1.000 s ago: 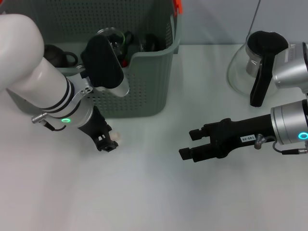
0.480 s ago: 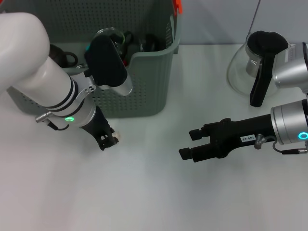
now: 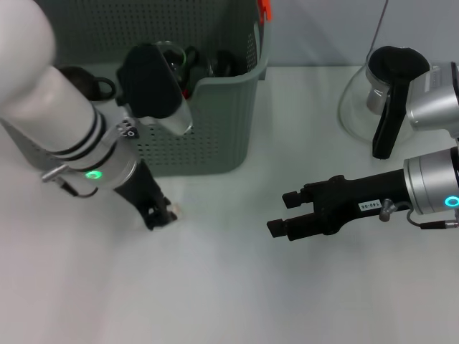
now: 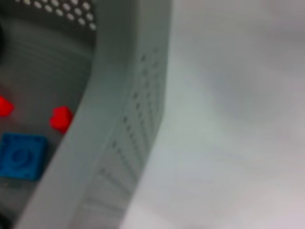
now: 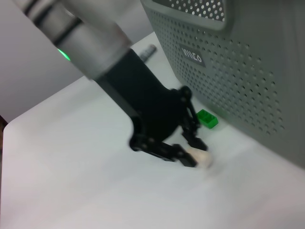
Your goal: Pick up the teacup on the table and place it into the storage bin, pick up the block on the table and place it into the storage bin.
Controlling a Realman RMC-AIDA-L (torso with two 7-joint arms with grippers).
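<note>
The grey-green storage bin (image 3: 215, 107) stands at the back left, and its black label (image 5: 192, 57) shows in the right wrist view. My left gripper (image 5: 194, 151) is low over the table in front of the bin, shut on a small cream block (image 5: 202, 158). In the head view only a sliver of that block (image 3: 174, 208) shows at the left gripper (image 3: 162, 215). A green block (image 5: 207, 119) lies on the table against the bin's wall. A clear glass cup (image 3: 166, 51) rests inside the bin. My right gripper (image 3: 281, 213) hovers open at mid-right, holding nothing.
A glass carafe with a black handle (image 3: 384, 100) stands at the back right. Inside the bin are a blue block (image 4: 21, 156), red pieces (image 4: 61, 118) and a dark pot (image 3: 84, 82). An orange clip (image 3: 265, 8) sits on the bin's rim.
My left arm has shifted slightly and rolled, closing on the cream block, so less of the block shows in the head view. The right arm has not moved.
</note>
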